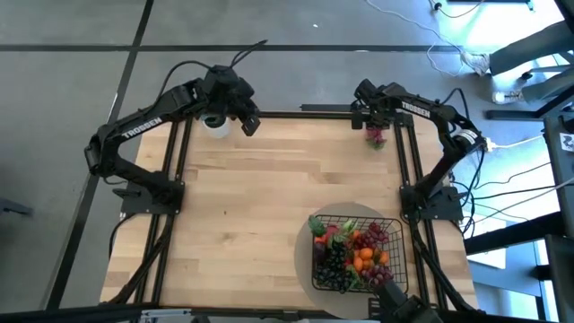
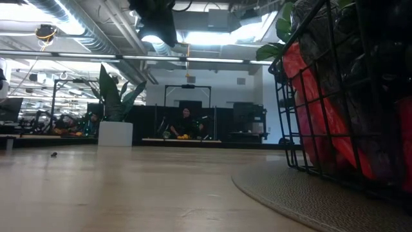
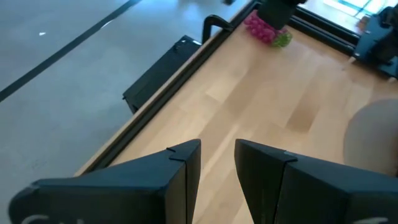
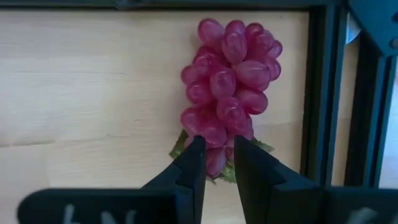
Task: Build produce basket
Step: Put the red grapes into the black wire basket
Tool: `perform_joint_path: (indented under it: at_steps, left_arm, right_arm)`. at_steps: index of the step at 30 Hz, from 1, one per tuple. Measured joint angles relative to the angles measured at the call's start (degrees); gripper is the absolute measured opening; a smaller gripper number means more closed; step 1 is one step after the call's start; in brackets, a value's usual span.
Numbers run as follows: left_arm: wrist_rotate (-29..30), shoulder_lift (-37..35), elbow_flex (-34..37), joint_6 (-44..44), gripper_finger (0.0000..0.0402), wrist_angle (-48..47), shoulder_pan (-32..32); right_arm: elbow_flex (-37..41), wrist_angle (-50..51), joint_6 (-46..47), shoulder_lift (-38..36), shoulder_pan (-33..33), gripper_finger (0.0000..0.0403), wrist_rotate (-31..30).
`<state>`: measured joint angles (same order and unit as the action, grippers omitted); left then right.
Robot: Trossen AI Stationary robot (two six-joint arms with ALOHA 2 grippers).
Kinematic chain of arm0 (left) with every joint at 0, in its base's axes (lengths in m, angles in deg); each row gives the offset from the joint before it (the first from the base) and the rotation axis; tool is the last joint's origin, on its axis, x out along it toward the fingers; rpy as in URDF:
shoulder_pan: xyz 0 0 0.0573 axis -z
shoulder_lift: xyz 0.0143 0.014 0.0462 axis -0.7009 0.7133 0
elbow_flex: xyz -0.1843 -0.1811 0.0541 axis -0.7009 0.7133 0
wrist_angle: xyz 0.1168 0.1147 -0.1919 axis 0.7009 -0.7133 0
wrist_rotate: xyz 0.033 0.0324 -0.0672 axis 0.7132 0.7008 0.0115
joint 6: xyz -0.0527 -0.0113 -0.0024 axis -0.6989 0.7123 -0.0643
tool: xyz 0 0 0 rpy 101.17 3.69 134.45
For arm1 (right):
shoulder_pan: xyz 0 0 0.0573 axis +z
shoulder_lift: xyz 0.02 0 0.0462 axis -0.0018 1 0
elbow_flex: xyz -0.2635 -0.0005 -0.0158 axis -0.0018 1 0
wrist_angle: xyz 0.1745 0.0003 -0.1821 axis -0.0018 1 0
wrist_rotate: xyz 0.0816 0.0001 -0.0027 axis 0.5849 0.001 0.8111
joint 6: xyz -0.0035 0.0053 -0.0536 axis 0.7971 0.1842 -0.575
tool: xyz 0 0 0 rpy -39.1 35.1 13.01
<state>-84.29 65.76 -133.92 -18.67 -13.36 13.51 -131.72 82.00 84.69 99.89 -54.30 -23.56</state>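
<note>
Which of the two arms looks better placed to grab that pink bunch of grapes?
The right: its gripper already hovers above the stem end of the pink grapes. The left gripper hangs at the opposite far corner.
</note>
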Motion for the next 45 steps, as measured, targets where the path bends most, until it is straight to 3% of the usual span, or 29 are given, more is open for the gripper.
perform_joint_path:
  at_steps: [16, 21, 29, 41, 45]
  left_arm:
    - [0.0, 0.0, 0.0, 2.9, 0.0087, -0.5, -1.0]
    - [0.0, 0.0, 0.0, 4.4, 0.0087, -0.5, -1.0]
    - [0.0, 0.0, 0.0, 4.4, 0.0087, -0.5, -2.2]
    - [0.0, 0.0, 0.0, 2.5, 0.0087, -0.5, -4.4]
    - [0.0, 0.0, 0.0, 2.5, 0.0087, -0.5, -4.8]
  right_arm:
    - [0.0, -1.5, -2.5, 6.5, -1.2, 0.0070, -0.8]
    - [0.0, -1.5, -2.7, 6.6, -1.2, 0.0070, -3.8]
    - [0.0, -1.6, -11.7, 6.7, -1.3, 0.0070, -5.9]
    - [0.7, -2.0, -14.6, 6.7, -1.5, 0.0070, -5.4]
    - [1.1, -2.3, -16.2, 6.7, -1.6, 0.0052, -5.3]
